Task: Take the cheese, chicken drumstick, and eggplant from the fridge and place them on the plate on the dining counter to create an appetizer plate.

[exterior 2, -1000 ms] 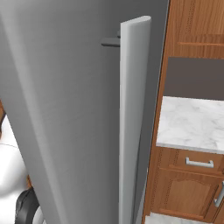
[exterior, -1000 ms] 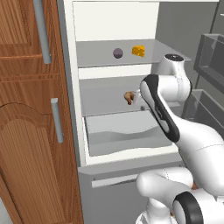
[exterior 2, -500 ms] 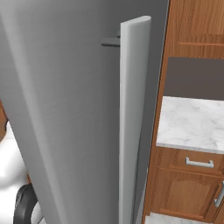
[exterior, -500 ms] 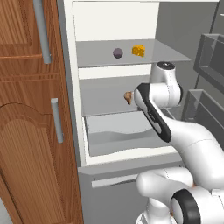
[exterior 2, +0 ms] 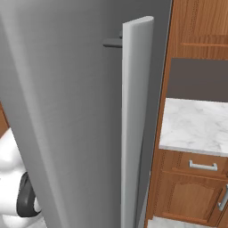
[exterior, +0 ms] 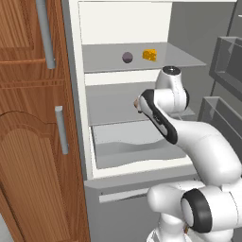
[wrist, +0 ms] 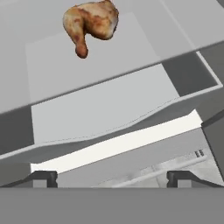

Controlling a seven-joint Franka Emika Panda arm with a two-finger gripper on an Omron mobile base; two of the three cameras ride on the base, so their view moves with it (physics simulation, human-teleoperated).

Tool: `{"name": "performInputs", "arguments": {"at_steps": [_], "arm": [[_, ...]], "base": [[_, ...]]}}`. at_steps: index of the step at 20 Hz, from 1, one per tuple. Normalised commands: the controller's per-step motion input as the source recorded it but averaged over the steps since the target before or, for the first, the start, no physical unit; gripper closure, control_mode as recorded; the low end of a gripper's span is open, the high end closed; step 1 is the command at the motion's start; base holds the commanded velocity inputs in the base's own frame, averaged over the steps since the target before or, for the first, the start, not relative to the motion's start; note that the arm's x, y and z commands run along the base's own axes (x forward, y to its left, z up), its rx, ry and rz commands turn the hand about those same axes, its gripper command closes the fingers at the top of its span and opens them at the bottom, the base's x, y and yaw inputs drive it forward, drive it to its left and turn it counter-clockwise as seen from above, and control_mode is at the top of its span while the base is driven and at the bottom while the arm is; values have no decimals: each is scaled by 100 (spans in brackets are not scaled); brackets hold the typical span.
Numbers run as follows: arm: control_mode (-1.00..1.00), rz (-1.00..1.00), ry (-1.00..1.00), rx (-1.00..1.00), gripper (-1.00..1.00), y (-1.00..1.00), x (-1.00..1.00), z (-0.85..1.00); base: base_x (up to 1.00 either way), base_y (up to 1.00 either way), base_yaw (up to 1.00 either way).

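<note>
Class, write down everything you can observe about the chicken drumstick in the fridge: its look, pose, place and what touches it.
The chicken drumstick is a glossy, golden-brown roasted piece with darker mottled patches, plump at one end and tapering to a narrow knobbed bone end. It lies on its side on a pale grey fridge shelf, the one above the wavy-fronted drawer. In the hand view the bone end points toward the drawer. Only the shelf touches it. In the left base view the arm hides most of it.

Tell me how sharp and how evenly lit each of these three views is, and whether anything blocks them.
Left base view: sharp, flat even light, the arm covers most of the drumstick, while the eggplant and cheese are clear. Right base view: the grey fridge door blocks most of it. Hand view: crisp, glossy highlights on the drumstick, soft shading in the drawer.
</note>
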Motion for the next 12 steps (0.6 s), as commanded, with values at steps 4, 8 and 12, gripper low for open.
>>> {"name": "performInputs", "arguments": {"at_steps": [4,8,12], "arm": [[-100,0,-2,0,-100,0,24,-18],[-100,0,-11,0,-100,1,8,-26],[-100,0,-22,0,-100,10,7,-24]], "base": [[0,0,0],[0,0,0],[0,0,0]]}}
